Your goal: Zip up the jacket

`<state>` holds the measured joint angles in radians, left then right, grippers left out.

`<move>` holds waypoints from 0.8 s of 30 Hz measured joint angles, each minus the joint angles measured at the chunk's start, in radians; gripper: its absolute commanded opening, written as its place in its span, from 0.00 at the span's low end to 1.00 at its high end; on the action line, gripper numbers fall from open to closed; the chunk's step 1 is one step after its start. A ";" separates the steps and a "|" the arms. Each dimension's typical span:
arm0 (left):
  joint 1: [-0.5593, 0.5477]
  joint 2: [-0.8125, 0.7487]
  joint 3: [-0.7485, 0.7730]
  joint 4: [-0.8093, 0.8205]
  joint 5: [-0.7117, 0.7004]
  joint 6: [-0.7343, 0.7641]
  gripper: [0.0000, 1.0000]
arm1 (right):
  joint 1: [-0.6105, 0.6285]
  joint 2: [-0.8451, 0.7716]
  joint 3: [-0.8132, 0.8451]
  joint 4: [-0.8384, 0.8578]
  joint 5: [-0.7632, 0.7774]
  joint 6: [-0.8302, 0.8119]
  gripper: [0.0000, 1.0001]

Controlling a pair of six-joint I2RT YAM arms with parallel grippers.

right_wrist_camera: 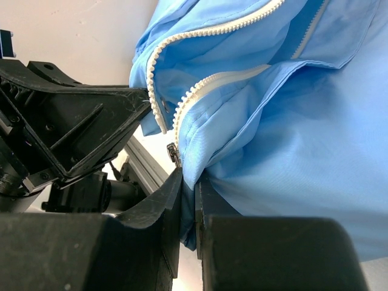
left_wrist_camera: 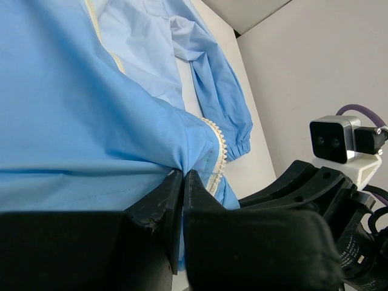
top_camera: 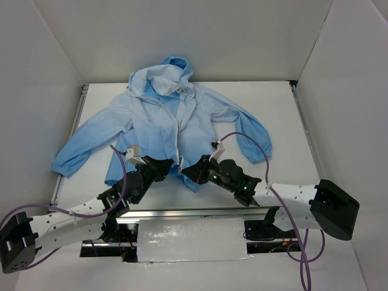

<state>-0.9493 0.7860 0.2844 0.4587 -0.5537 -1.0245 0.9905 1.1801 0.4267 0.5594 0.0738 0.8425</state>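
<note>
Pinching the hem [top_camera: 180, 165] at the lower middle of the overhead view, the left gripper [top_camera: 163, 169] and right gripper [top_camera: 190, 172] are each clamped nearly shut on the jacket [top_camera: 151, 130], one on either side of the zipper [right_wrist_camera: 212, 85]. Its two rows of teeth gape apart at the bottom, so zipping looks unstarted. Joining them and the whole run up to the hood [top_camera: 173, 73], at the counter's [top_camera: 273, 103] upper middle, remain.

light: bright, even | shadows: soft | wrist views: near foreground blurred
</note>
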 measured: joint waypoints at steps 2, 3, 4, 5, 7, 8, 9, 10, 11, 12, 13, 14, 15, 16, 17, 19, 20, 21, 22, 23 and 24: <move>0.000 0.000 0.000 -0.002 0.000 -0.001 0.00 | 0.000 0.000 0.000 0.001 0.002 0.000 0.00; 0.000 0.001 0.000 -0.003 0.000 -0.001 0.00 | 0.000 0.000 0.000 0.001 0.002 0.000 0.00; 0.000 0.002 0.000 -0.002 0.000 -0.002 0.00 | 0.000 0.000 0.000 0.002 0.002 0.000 0.00; 0.000 0.005 0.000 -0.003 0.000 -0.002 0.00 | 0.000 0.000 0.000 0.002 0.002 0.000 0.00; 0.000 0.008 0.000 -0.003 0.000 -0.003 0.00 | 0.000 0.000 0.000 0.002 0.003 0.000 0.00; 0.000 0.011 0.000 -0.003 0.000 -0.003 0.00 | 0.000 0.000 0.000 0.002 0.003 0.000 0.00; 0.000 0.014 0.000 -0.003 0.000 -0.003 0.00 | 0.000 0.000 0.000 0.001 0.003 0.000 0.00; 0.000 0.017 0.000 -0.003 0.000 -0.003 0.00 | 0.000 0.000 0.000 0.002 0.004 0.000 0.00; 0.000 0.018 0.000 -0.004 0.000 -0.003 0.00 | 0.000 0.000 0.000 0.002 0.006 0.000 0.00; 0.000 0.019 0.000 -0.005 0.000 -0.003 0.00 | 0.000 -0.001 0.000 0.002 0.007 0.000 0.00; 0.000 0.021 0.000 -0.005 0.000 -0.003 0.00 | 0.000 -0.002 0.000 0.002 0.009 0.000 0.00; 0.000 0.023 0.000 -0.005 0.000 -0.003 0.00 | 0.000 -0.002 0.000 0.002 0.010 0.000 0.00; 0.000 0.025 0.000 -0.005 0.000 -0.004 0.00 | 0.000 -0.004 0.000 0.001 0.012 0.000 0.00; 0.000 0.027 0.000 -0.006 0.000 -0.004 0.00 | 0.000 -0.005 0.000 0.002 0.015 -0.001 0.00; 0.000 0.027 0.000 -0.006 0.000 -0.004 0.00 | 0.000 -0.006 0.000 0.002 0.018 -0.001 0.00; 0.000 0.028 0.000 -0.006 0.000 -0.004 0.00 | 0.000 -0.007 0.000 0.001 0.022 -0.003 0.00; 0.000 0.028 0.000 -0.006 0.000 -0.004 0.00 | 0.000 -0.007 0.000 0.001 0.023 -0.003 0.00; 0.000 0.028 0.000 -0.006 0.000 -0.004 0.00 | 0.000 -0.007 0.000 0.001 0.024 -0.003 0.00; 0.000 0.028 0.000 -0.006 0.000 -0.004 0.00 | 0.000 -0.007 0.000 0.001 0.025 -0.003 0.00; 0.000 0.028 0.000 -0.006 0.000 -0.004 0.00 | 0.000 -0.007 0.000 0.001 0.025 -0.003 0.00; 0.000 0.028 0.000 -0.006 0.000 -0.004 0.00 | 0.000 -0.007 0.000 0.001 0.025 -0.003 0.00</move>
<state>-0.9493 0.8139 0.2844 0.4530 -0.5533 -1.0283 0.9909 1.1732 0.4267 0.5602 0.0990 0.8394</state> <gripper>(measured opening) 0.141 0.145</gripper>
